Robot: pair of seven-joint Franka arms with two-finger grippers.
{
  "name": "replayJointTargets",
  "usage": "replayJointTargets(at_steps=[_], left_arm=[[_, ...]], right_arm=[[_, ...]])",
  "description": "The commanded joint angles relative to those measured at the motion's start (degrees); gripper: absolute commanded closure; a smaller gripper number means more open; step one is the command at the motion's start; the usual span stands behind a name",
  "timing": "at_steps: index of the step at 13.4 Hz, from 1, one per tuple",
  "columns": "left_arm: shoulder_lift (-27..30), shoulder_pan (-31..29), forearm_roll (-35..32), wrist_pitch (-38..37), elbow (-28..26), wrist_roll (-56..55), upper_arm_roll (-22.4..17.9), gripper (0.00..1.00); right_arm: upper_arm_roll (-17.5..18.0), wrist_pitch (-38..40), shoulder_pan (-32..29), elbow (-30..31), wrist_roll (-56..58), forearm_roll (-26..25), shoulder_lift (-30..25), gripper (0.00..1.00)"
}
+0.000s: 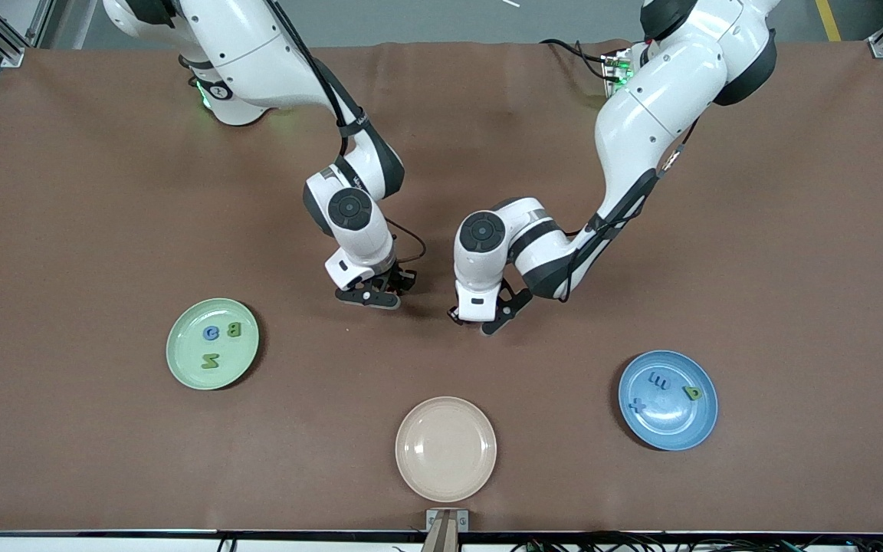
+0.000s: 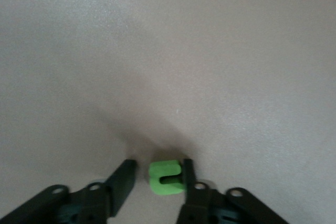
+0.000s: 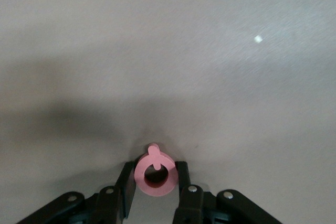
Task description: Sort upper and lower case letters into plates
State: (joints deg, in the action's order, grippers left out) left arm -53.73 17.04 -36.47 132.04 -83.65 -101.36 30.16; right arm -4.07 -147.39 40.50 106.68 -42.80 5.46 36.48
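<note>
Mint green plate (image 1: pixel 212 344) with three letters; blue plate (image 1: pixel 667 399) likewise.

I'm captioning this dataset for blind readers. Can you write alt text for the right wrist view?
The right pincer is closed on a pink ring-shaped letter with a small stem, gripped between its black fingers. Under it lies bare brown table with a soft shadow.

Item 1: beige cream plate (image 1: pixel 445 448), lying flat on the table, nearer to the front camera than the left claw (image 1: pixel 480 320) and the right claw (image 1: pixel 377 296), well apart from both.

Item 2: brown table (image 1: pixel 104 192), spreading under both claws.

Item 3: dark cables (image 1: pixel 641 543), hanging along the table's front edge.
</note>
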Motion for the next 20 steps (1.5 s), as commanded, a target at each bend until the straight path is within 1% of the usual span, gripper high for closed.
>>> replayJointTargets(at_steps=[1, 3, 4, 6, 7, 9, 10, 12, 16, 17, 18, 19, 20], left_arm=[[-1.0, 1.0, 0.2, 0.1, 1.6, 0.4, -1.0, 0.96], [0.2, -0.4, 0.0, 0.0, 1.6, 1.2, -0.9, 0.99], [1.2, -1.5, -0.2, -0.2, 1.6, 1.9, -0.9, 1.0], [3.5, -5.2, -0.5, -0.4, 1.6, 6.0, -0.5, 1.0], [5.0, -7.2, -0.4, -0.6, 1.5, 10.0, -0.5, 1.0], [6.4, -11.6, -0.3, -1.3, 1.5, 17.8, -0.3, 1.0], [6.6, -13.9, -0.2, -1.3, 1.5, 22.3, 0.0, 1.0], [7.1, -18.9, -0.2, -1.4, 1.4, 31.0, 0.4, 1.0], [7.1, -26.6, -0.2, -2.7, 1.1, 47.0, 0.4, 1.0], [6.8, -28.2, -0.2, -2.7, 1.1, 51.1, 0.4, 0.99], [6.7, -29.7, -0.4, -2.6, 1.2, 55.3, 0.3, 0.99], [6.2, -31.3, -0.1, -2.1, 1.5, 60.0, 0.3, 0.99], [5.7, -32.1, -0.1, -1.7, 1.5, 62.7, 0.3, 0.98]], right_arm=[[-1.5, 5.7, -4.7, 0.4, 8.0, -0.3, -4.0, 1.0], [-2.3, 12.1, -11.1, -1.6, 18.7, -0.2, -6.0, 1.0], [-2.3, 13.3, -14.5, -2.4, 23.3, -0.2, -6.1, 1.0], [-2.3, 13.5, -21.5, -3.5, 34.7, -0.2, -5.6, 1.0], [-2.3, 13.5, -24.8, -3.7, 40.6, -0.2, -5.5, 1.0], [-2.3, 13.0, -29.1, -3.8, 47.7, -0.1, -4.8, 1.0], [-2.3, 12.7, -30.0, -3.8, 48.3, 0.0, -4.1, 1.0], [-2.3, 10.9, -29.7, -3.3, 48.2, 0.3, -2.7, 1.0], [-2.2, 9.6, -29.7, -5.1, 47.7, 0.7, 0.2, 1.0], [-2.1, 9.3, -29.7, -5.3, 47.6, 0.9, 0.5, 0.97], [-2.1, 9.4, -29.6, -6.0, 47.6, 1.2, 0.6, 0.7], [-2.1, 9.6, -29.4, -6.7, 47.5, 1.5, 0.5, 0.01], [-2.1, 10.0, -29.3, -7.4, 47.5, 1.5, 0.4, 0.0]])
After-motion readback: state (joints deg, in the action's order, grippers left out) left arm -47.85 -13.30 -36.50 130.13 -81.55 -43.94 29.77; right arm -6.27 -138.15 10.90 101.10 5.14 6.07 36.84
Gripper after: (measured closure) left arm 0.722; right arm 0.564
